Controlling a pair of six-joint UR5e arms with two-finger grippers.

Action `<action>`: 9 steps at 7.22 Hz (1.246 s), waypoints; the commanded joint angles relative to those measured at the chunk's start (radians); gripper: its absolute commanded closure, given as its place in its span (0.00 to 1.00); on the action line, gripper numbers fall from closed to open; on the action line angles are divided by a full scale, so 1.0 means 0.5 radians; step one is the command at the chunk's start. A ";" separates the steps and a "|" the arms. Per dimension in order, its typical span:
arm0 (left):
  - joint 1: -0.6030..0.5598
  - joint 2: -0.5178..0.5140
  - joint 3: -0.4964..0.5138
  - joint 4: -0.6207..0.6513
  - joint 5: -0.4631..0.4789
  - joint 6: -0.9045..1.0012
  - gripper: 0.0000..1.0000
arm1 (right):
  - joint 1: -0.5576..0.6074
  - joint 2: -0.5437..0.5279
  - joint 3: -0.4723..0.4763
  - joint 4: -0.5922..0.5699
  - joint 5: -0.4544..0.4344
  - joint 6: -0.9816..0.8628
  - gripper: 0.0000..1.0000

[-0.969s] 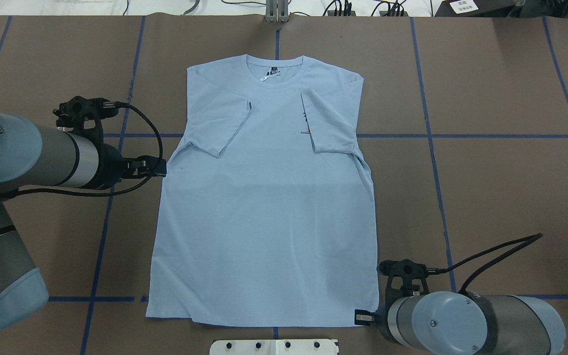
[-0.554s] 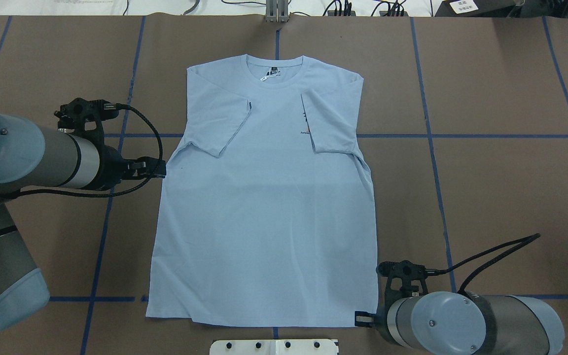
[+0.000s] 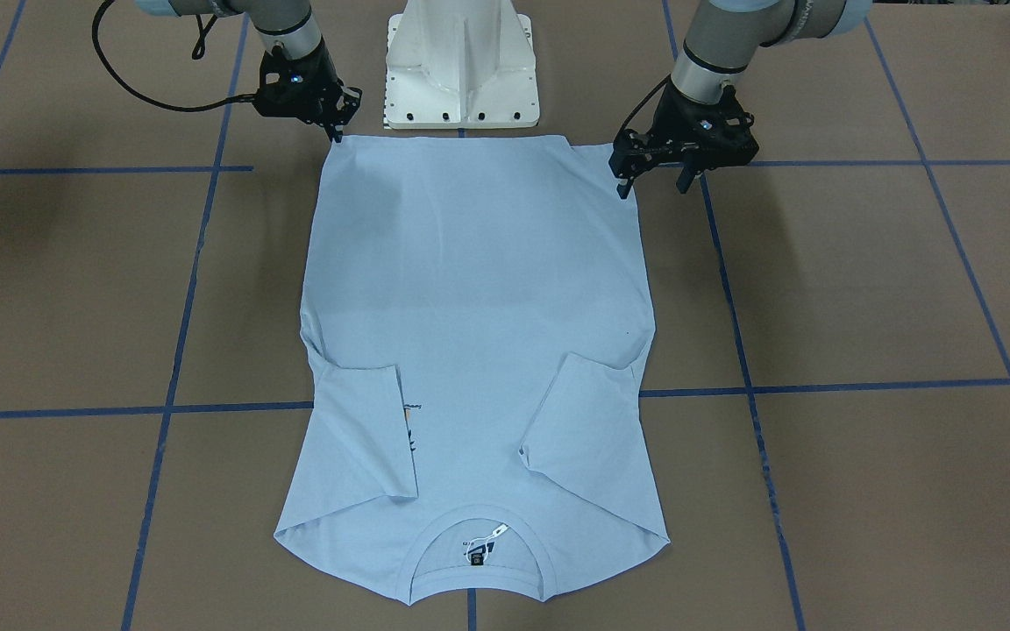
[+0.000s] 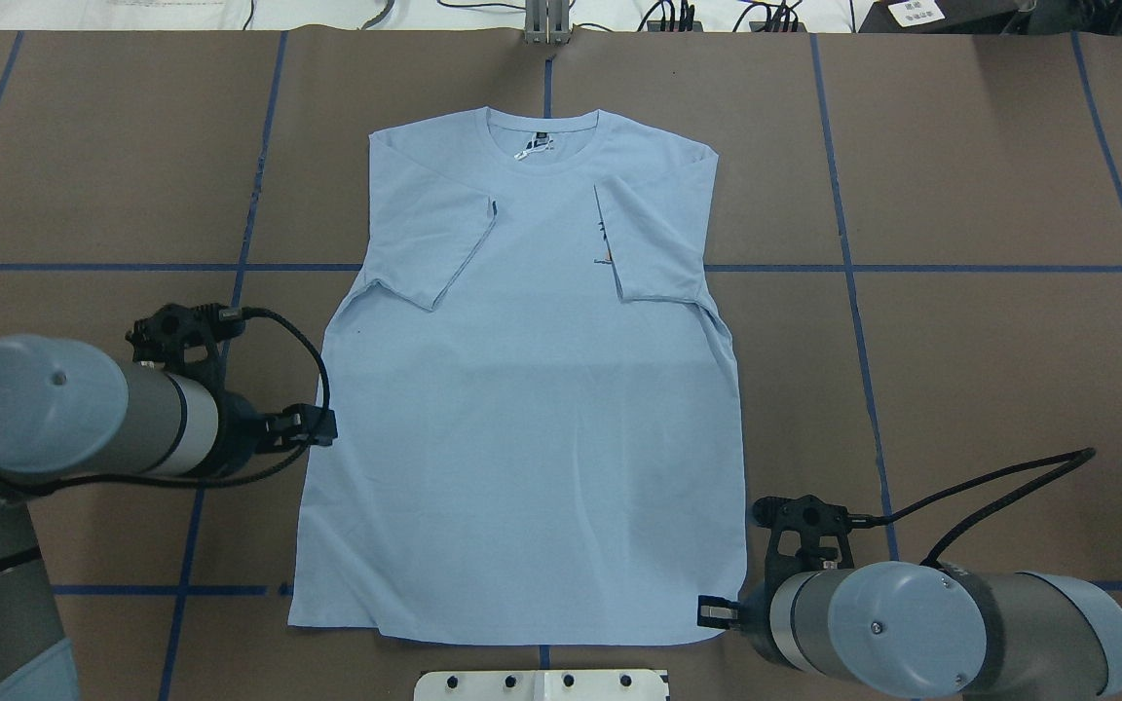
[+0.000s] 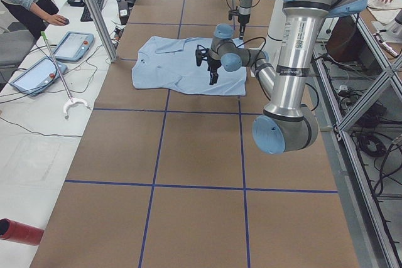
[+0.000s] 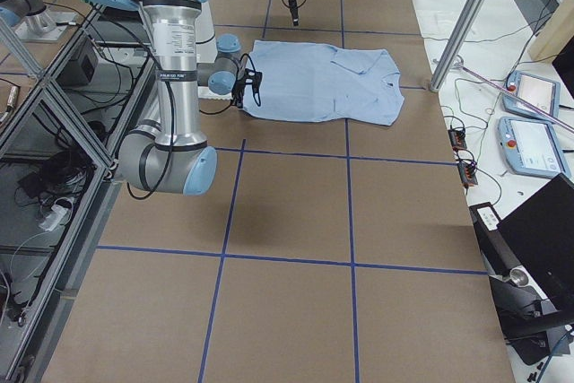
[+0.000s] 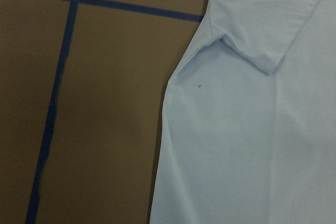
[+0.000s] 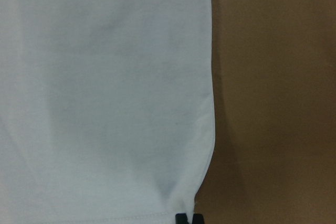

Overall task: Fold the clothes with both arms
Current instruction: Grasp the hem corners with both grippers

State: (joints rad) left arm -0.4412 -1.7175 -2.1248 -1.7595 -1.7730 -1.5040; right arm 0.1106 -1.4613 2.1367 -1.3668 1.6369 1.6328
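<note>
Right gripper [image 4: 705,612] pinches the T-shirt's [image 4: 522,409] hem corner; left gripper [image 3: 654,186] hangs spread wide beside the T-shirt's side. Chest print [image 4: 602,245] half hidden under a folded sleeve [image 4: 656,243].

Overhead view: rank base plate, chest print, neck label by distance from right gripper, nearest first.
1. Base plate, bottom edge, just left of the right gripper.
2. Chest print, upper right of the shirt.
3. Neck label, far end, top centre.
</note>
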 commanded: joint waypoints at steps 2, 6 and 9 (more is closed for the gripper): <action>0.418 0.097 -0.003 0.009 0.238 -0.473 0.02 | 0.018 0.002 0.043 0.000 -0.009 -0.001 1.00; 0.563 0.094 0.117 0.006 0.273 -0.600 0.11 | 0.027 0.002 0.043 0.000 -0.003 -0.001 1.00; 0.606 0.097 0.123 0.009 0.269 -0.640 0.30 | 0.027 0.002 0.043 0.000 -0.003 -0.001 1.00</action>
State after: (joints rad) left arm -0.1443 -1.6702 -2.0641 -1.7554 -1.6378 -1.8204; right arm 0.1231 -1.4604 2.1579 -1.3668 1.6352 1.6321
